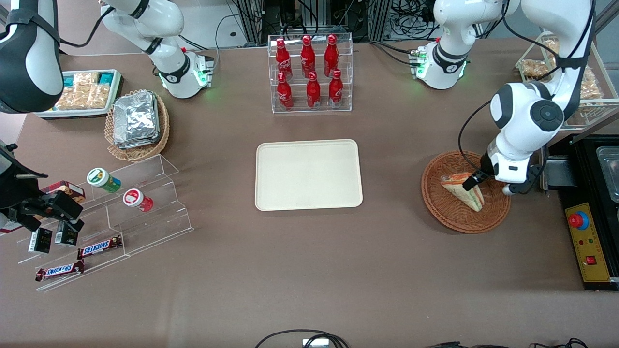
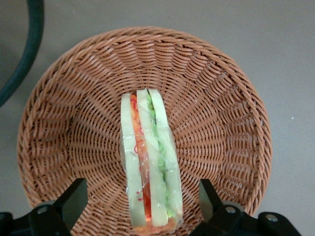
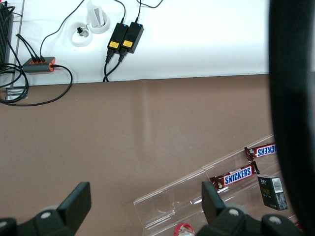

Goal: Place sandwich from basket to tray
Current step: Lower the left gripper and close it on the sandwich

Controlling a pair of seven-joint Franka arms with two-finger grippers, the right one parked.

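In the basket [image 2: 226, 113], we see the sandwich [image 2: 150, 162] below our gripper's [image 2: 142, 196] wide-open jaws, untouched; the tray [image 1: 308, 174] lies at nine o'clock.

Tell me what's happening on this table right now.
The working arm has its gripper above the reddish-brown basket, fingers open over the wrapped sandwich. The sandwich lies in the basket, not yet gripped or lifted. The cream tray at the middle of the table has nothing on it, so the move to the tray has not yet been made.
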